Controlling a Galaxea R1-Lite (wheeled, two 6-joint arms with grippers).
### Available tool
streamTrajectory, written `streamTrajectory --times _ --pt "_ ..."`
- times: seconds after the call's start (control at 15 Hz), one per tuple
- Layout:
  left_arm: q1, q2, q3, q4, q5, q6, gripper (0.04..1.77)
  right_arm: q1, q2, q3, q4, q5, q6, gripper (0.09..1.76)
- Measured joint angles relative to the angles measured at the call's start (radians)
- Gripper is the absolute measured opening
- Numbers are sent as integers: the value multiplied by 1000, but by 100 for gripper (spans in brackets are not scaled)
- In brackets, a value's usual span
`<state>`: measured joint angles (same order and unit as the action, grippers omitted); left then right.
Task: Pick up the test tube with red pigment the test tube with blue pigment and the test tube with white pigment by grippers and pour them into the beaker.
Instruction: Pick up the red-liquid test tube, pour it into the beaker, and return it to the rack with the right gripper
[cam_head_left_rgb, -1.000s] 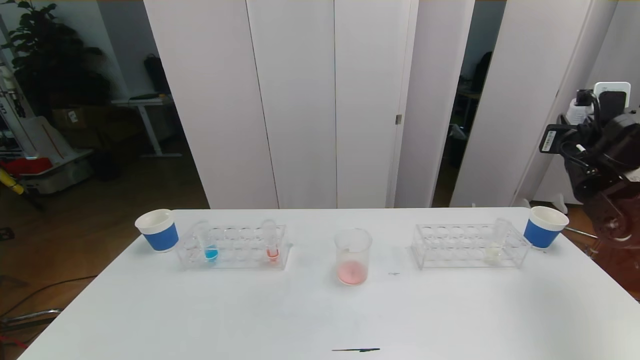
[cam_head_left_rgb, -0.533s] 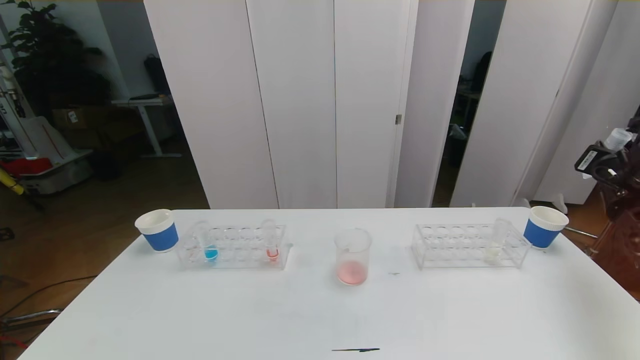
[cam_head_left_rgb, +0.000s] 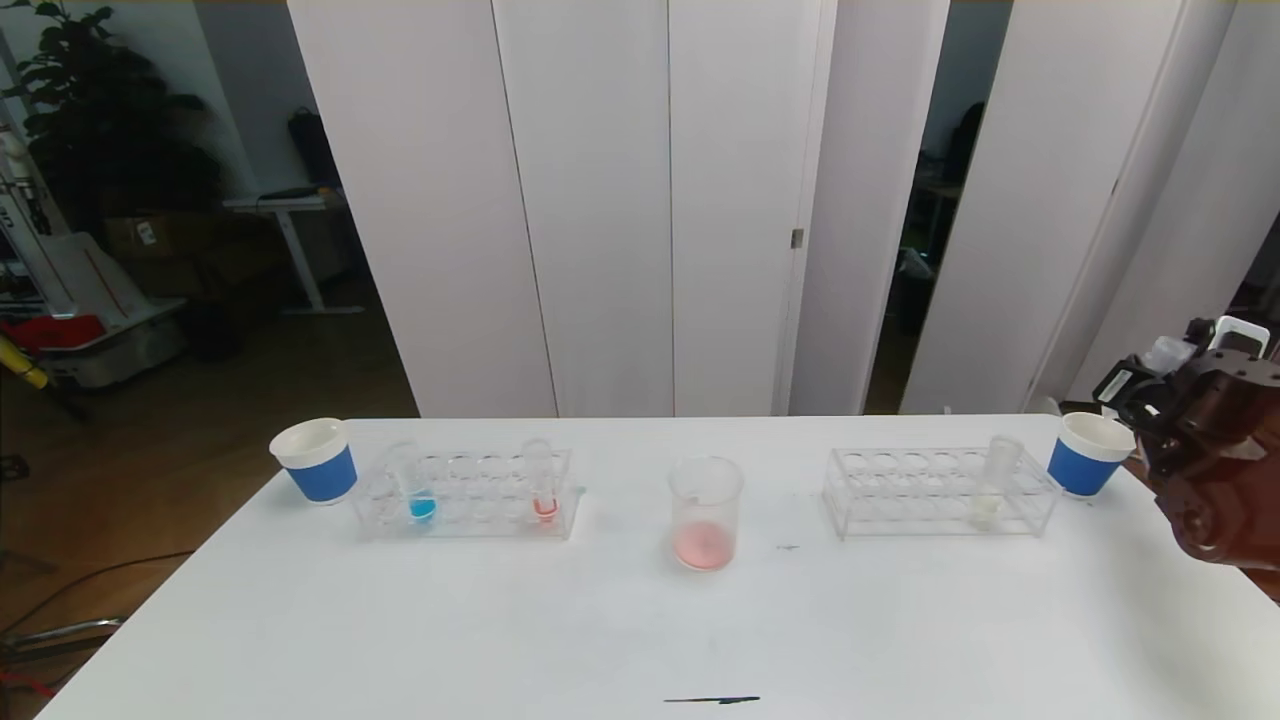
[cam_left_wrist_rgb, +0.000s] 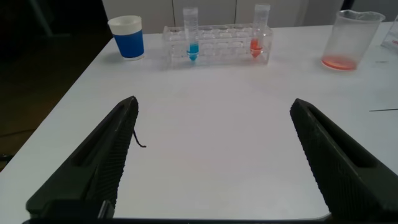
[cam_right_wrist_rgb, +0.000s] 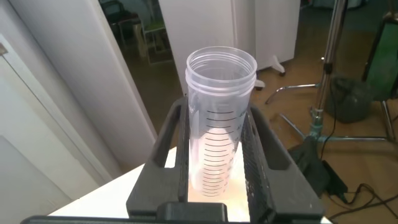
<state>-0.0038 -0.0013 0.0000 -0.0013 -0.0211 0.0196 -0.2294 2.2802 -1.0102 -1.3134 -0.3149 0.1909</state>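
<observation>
The beaker (cam_head_left_rgb: 706, 512) stands mid-table with a little pinkish-red liquid in it. In the left rack (cam_head_left_rgb: 480, 500) stand the test tube with blue pigment (cam_head_left_rgb: 420, 492) and the test tube with red pigment (cam_head_left_rgb: 543, 490). The test tube with white pigment (cam_head_left_rgb: 990, 492) stands in the right rack (cam_head_left_rgb: 900, 492). My right gripper (cam_head_left_rgb: 1140, 375) hangs off the table's right edge, shut on a clear graduated tube (cam_right_wrist_rgb: 219, 118) that looks empty. My left gripper (cam_left_wrist_rgb: 212, 104) stands open over bare tabletop, short of the blue tube (cam_left_wrist_rgb: 192, 38), the red tube (cam_left_wrist_rgb: 260, 34) and the beaker (cam_left_wrist_rgb: 351, 40).
A blue-banded paper cup (cam_head_left_rgb: 318, 460) stands at the left rack's outer end, another (cam_head_left_rgb: 1088, 455) beside the right rack, close to my right gripper. A dark streak (cam_head_left_rgb: 712, 700) marks the table's near edge. White partition panels stand behind the table.
My right arm has come down at the far right, from well above the table to the level of the right cup, still holding the clear tube. The left gripper has stayed open.
</observation>
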Motion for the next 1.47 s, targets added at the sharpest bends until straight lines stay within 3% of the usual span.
streamTrajectory --times 1.0,1.07,1.13,1.27,1.33,1.47 --pt "0 0 0 0 0 0 175 -23 96 6 -2 1 -69 58" --pt "0 0 0 0 0 0 175 -20 97 5 -2 1 -79 63" --pt "0 0 0 0 0 0 175 -18 98 3 -2 2 -85 85" --pt "0 0 0 0 0 0 175 -13 99 0 -2 2 -100 150" --pt "0 0 0 0 0 0 175 -11 99 0 -3 2 -108 171" --pt "0 0 0 0 0 0 175 -10 93 3 -2 2 -120 175"
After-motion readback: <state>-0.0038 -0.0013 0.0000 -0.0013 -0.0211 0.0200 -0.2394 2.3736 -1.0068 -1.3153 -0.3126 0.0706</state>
